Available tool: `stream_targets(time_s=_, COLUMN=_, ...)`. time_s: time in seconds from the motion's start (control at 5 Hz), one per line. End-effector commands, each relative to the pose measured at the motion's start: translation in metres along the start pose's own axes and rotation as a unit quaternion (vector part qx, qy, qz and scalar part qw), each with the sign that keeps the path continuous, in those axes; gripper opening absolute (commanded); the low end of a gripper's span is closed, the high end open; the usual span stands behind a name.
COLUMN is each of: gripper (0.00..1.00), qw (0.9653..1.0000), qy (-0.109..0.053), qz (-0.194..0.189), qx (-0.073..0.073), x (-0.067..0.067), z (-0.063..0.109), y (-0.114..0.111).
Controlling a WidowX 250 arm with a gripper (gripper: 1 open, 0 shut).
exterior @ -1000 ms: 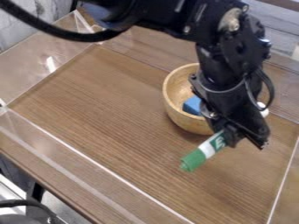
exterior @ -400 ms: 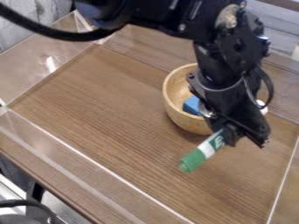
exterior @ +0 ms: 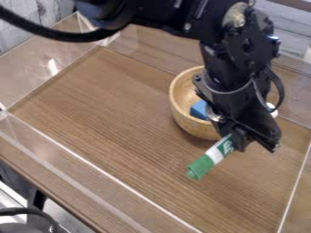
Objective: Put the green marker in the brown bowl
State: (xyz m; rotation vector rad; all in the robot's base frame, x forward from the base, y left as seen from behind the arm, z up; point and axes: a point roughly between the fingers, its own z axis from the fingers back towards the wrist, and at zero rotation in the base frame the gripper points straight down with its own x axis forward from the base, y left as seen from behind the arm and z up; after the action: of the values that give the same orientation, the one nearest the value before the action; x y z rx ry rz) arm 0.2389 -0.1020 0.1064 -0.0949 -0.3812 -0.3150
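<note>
The green marker (exterior: 215,155) is nearest: it slopes out from under the fingertips of the gripper (exterior: 234,138), white barrel up by the fingers, green cap pointing down and away from them toward the near side of the table (exterior: 115,136). The fingers look closed around the barrel's upper end, parted only by the marker's thickness, so I judge the grasp made. Whether the cap touches the wood or hangs just over it, I cannot tell. What remains, by the look of it, is to lift, carry the marker over the bowl and let go; it is outside the bowl now. Just beyond the fingers, partly hidden behind them, sits the brown bowl (exterior: 181,97), its rim showing to one side of the gripper. Inside it lies a blue block (exterior: 199,110), which takes up some room and could prop the marker at a tilt. The thick rim stands between marker and goal, so the low-hanging cap will probably need raising clear of it. Past the bowl, the far tabletop runs on to a raised edge.
</note>
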Motion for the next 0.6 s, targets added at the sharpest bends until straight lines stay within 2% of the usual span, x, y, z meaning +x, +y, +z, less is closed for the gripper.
stream_targets(time_s=0.0, gripper=0.0, qw=0.9997, qy=-0.024, qz=-0.001, qx=-0.004, x=0.006, z=0.007, y=-0.003)
stream_targets(time_s=0.4, gripper=0.0, qw=0.9997, qy=-0.022, qz=0.007, qx=-0.01, x=0.003, z=-0.004, y=-0.002)
